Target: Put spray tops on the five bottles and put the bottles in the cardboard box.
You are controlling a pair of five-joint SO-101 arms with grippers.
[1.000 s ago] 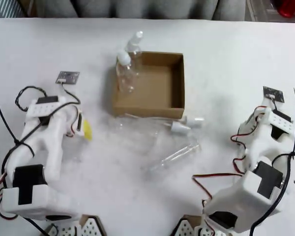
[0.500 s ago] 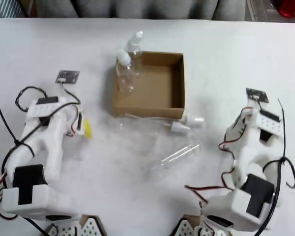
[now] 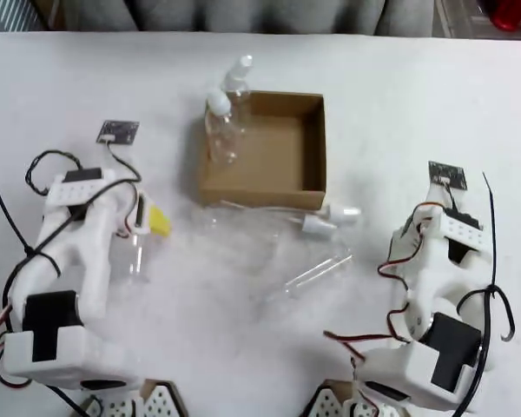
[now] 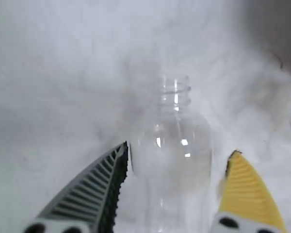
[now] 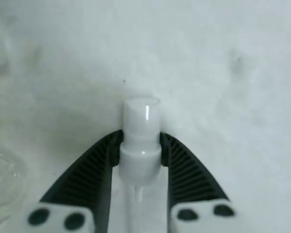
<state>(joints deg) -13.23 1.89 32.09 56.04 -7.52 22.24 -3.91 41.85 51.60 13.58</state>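
Observation:
A clear uncapped bottle lies between the grey and yellow fingers of my left gripper. The jaws are open, with a small gap on each side of the bottle. In the high view this gripper is at the left of the table, yellow finger showing. My right gripper is shut on a white spray top, held just above the table. Two capped bottles stand at the far left corner of the cardboard box. Two loose spray tops lie in front of the box.
Clear uncapped bottles lie on the white table in front of the box. The right arm stands at the right side, trailing wires. Small tag boards lie beyond each arm.
The right arm has swung left toward the middle of the table. The left gripper has shifted slightly toward the box.

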